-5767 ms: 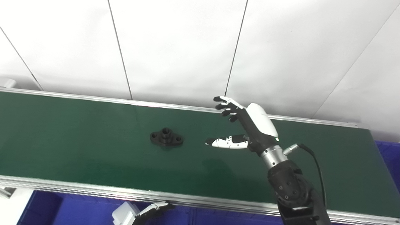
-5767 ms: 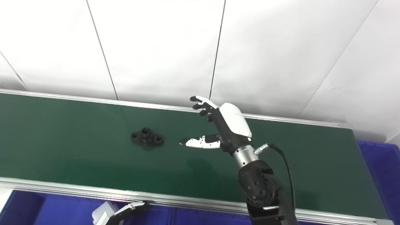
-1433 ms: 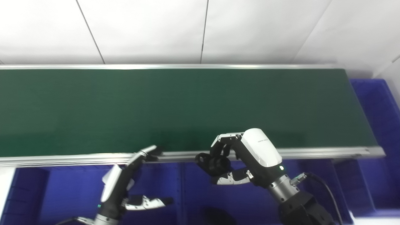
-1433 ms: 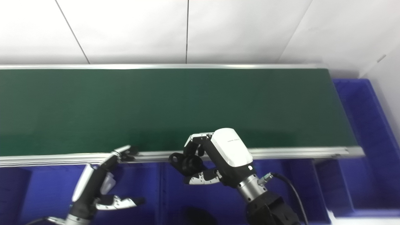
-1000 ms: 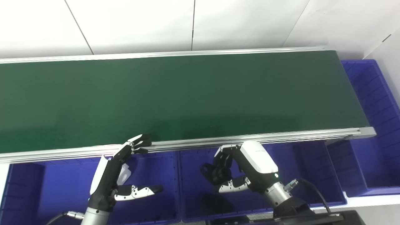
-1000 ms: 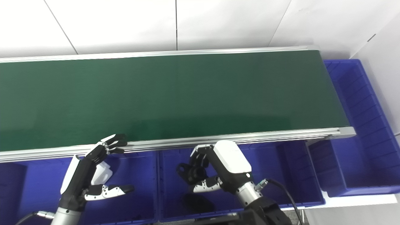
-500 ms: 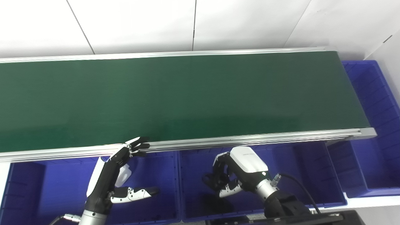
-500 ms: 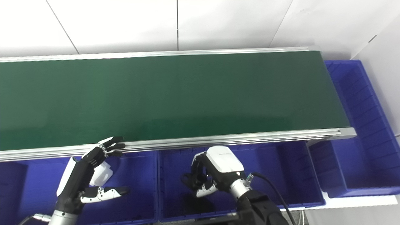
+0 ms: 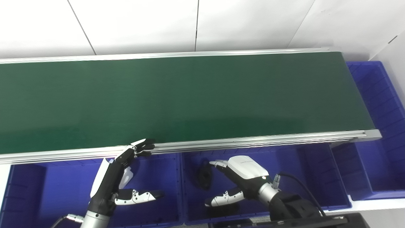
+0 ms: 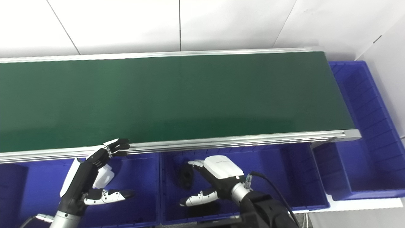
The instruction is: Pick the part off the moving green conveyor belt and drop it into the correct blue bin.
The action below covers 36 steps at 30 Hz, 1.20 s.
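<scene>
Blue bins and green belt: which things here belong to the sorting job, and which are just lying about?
Job:
- black flanged part
- middle blue plastic bin
- green conveyor belt
- right robot hand, open

Lying about:
- left robot hand, open
- far-right blue bin
- left blue bin

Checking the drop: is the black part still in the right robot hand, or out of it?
Out. The right robot hand is spread open, and the black part sits apart from it inside the blue bin.

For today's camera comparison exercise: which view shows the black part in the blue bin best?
The left eye view is slightly better: the black part sits nearer the picture's middle, clear of the open right robot hand, against the blue bin. The right eye view shows the same part just as unobstructed, only shifted further left.
</scene>
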### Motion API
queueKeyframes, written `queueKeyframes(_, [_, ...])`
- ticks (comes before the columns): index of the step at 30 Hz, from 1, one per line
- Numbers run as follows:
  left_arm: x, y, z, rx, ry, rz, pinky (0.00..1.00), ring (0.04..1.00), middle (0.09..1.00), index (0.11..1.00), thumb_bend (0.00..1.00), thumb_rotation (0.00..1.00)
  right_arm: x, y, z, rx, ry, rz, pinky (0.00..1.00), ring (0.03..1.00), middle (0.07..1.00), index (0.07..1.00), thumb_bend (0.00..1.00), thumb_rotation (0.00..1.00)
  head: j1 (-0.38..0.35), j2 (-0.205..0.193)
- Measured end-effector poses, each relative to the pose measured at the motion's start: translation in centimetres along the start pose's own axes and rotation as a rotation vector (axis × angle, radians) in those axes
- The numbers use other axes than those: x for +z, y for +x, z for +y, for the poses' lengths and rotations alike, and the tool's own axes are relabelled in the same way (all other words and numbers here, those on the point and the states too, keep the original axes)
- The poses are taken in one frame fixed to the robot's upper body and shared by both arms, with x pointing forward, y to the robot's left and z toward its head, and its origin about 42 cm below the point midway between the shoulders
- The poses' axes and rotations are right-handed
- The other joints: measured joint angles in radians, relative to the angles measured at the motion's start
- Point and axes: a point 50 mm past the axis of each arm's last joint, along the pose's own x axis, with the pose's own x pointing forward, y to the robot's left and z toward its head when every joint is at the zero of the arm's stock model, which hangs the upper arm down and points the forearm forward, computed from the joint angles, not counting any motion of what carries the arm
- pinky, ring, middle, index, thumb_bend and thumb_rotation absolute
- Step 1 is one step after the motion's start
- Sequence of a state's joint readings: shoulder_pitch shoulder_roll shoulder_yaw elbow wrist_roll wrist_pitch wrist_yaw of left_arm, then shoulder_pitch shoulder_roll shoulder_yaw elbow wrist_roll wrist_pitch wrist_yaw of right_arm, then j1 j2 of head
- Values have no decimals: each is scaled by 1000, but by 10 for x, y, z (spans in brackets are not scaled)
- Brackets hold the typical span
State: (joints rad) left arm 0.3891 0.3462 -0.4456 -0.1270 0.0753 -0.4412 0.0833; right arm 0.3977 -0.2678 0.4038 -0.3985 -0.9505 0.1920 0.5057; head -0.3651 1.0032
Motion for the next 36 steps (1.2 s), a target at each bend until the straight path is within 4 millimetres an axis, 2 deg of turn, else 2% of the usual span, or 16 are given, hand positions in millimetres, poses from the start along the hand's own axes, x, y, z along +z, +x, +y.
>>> queueKeyframes(3, [0, 0, 0, -4, -2, 0, 711, 788, 827, 771, 690, 241, -1, -7, 3, -36, 89, -5, 851, 919, 912, 877, 735, 600, 5, 0])
queueKeyframes(5, [0, 0, 1, -3, -1, 1, 722, 791, 825, 772, 683, 234, 3, -13, 4, -71, 159, -23, 846, 917, 923, 912, 729, 594, 8, -3])
queueKeyframes(7, [0, 0, 2, -2, 1, 2, 730, 794, 825, 771, 685, 232, 9, -19, 6, -101, 247, -46, 796, 899, 923, 935, 729, 572, 11, -3])
queueKeyframes(9, [0, 0, 2, -5, 3, 2, 721, 790, 827, 773, 687, 236, 16, -22, 11, -121, 364, -77, 741, 868, 910, 942, 699, 557, 12, -5])
queueKeyframes(11, [0, 0, 2, -5, 2, 2, 717, 789, 827, 773, 688, 236, 23, -24, 17, -135, 457, -100, 732, 860, 907, 944, 690, 561, 15, -6])
queueKeyframes(19, [-1, 2, 0, -7, -2, 2, 713, 788, 828, 779, 692, 254, 25, -25, 20, -225, 596, -180, 804, 878, 908, 932, 700, 550, 31, -11])
queueKeyframes(28, [-1, 5, -5, -2, -4, -4, 696, 780, 830, 781, 690, 261, 15, -17, 31, -291, 637, -211, 822, 897, 943, 977, 732, 519, 49, -20])
queueKeyframes(32, [-1, 5, -5, -1, -4, -2, 703, 783, 831, 782, 699, 264, 9, -10, 33, -333, 658, -231, 822, 915, 964, 986, 750, 537, 61, -21])
queueKeyframes(36, [-3, 5, -6, -2, -4, 3, 713, 788, 829, 783, 695, 268, 8, -8, 33, -361, 684, -244, 827, 921, 980, 985, 749, 510, 66, -23])
